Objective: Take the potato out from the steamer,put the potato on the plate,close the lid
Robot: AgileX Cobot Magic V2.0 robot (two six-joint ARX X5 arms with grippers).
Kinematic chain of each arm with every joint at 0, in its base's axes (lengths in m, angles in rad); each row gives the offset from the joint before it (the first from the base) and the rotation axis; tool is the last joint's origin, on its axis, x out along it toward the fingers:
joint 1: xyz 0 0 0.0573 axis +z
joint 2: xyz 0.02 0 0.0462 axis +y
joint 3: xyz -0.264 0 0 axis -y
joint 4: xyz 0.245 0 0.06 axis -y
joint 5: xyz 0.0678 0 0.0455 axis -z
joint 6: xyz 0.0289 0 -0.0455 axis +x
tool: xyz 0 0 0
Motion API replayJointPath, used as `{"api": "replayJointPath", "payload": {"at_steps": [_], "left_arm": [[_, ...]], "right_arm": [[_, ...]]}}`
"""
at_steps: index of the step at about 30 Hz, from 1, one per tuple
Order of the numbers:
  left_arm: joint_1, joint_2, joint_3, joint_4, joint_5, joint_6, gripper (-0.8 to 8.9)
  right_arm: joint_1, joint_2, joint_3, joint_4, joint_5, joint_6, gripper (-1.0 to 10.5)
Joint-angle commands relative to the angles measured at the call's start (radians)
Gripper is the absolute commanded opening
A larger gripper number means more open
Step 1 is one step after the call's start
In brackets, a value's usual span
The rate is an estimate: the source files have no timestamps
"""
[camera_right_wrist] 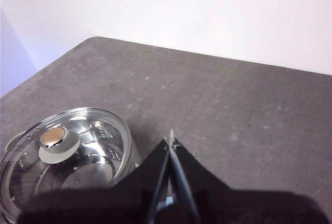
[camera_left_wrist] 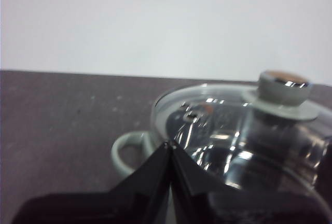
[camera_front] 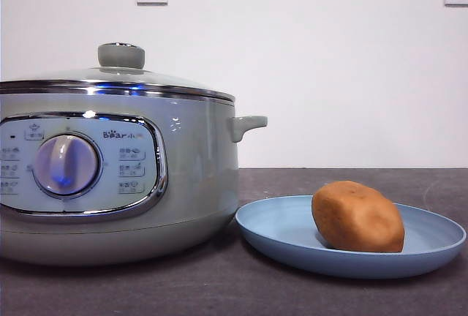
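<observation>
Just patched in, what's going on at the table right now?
Nothing is being handled. The potato lies on the plate, beside the steamer, whose lid is on. The left gripper is shut and empty near the lid's rim; the right gripper is shut, empty, raised above the table.

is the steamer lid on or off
On: the lid sits level on the steamer rim, knob up.

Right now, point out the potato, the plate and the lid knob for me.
potato (camera_front: 357,216), front view, middle of its skin.
plate (camera_front: 281,226), front view, bare left inner surface.
lid knob (camera_front: 121,55), front view, side of the knob.
</observation>
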Motion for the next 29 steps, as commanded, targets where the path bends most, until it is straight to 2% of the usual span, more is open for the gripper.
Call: {"api": "replayJointPath", "payload": {"at_steps": [1, 7, 13, 29], "left_arm": [[0.003, -0.003, -0.011, -0.016, -0.01, -0.008, -0.05], [0.003, -0.003, -0.021, -0.083, -0.061, -0.019, -0.04], [0.003, -0.003, -0.021, -0.167, -0.07, -0.044, -0.04], [0.003, -0.003, -0.021, -0.159, -0.069, -0.043, -0.04]], "right_arm": [[0.0, -0.001, 0.0, 0.005, 0.003, 0.011, 0.0], [0.0, -0.001, 0.001, 0.005, 0.003, 0.011, 0.0], [0.0, -0.001, 0.001, 0.005, 0.003, 0.011, 0.0], [0.0, -0.001, 0.0, 0.005, 0.003, 0.011, 0.0]]}}
